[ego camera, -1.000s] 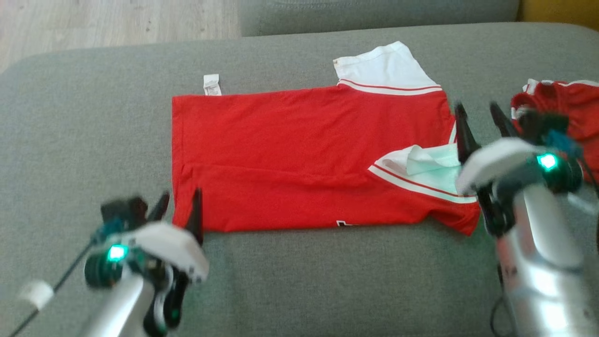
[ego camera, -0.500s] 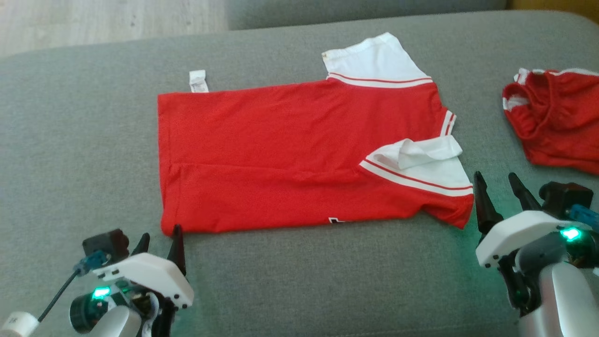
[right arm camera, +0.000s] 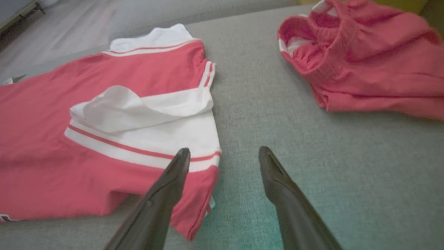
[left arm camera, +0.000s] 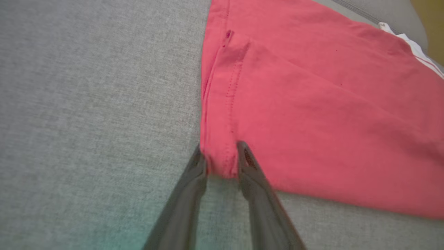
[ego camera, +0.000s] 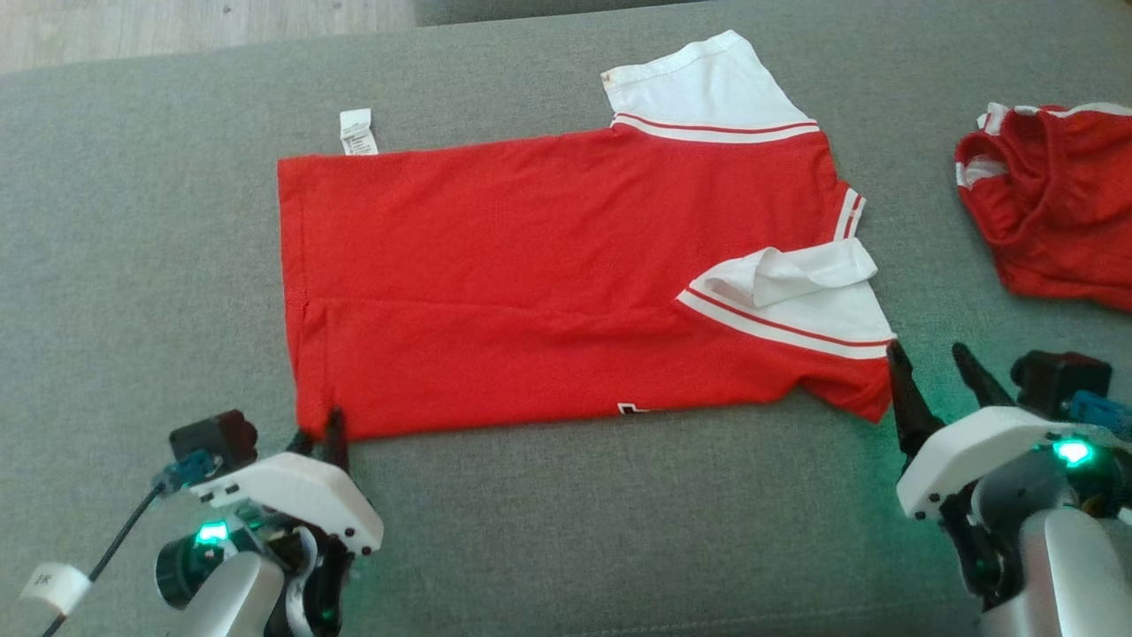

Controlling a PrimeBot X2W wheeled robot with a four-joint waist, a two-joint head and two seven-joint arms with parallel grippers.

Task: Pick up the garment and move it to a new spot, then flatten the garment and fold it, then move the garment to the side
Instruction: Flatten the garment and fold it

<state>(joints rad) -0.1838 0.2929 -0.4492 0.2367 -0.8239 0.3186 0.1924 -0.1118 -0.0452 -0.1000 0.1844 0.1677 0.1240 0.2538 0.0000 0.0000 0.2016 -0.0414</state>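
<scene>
Left pincer [left arm camera: 221,152] part-open, straddling red shirt's [left arm camera: 312,104] hem corner on sofa [left arm camera: 86,104]; right pincer [right arm camera: 224,156] wide apart at white sleeve's [right arm camera: 145,132] edge, gripping nothing.

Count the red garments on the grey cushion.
2: the red-and-white fabric shirt spread flat in the middle; the crumpled red garment at far right, partly out of frame.

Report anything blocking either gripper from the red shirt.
Nothing visible does. The left gripper straddles the hem corner of the red shirt; the right gripper stands open at its shoulder corner. The red shorts lie apart, farther right.
</scene>
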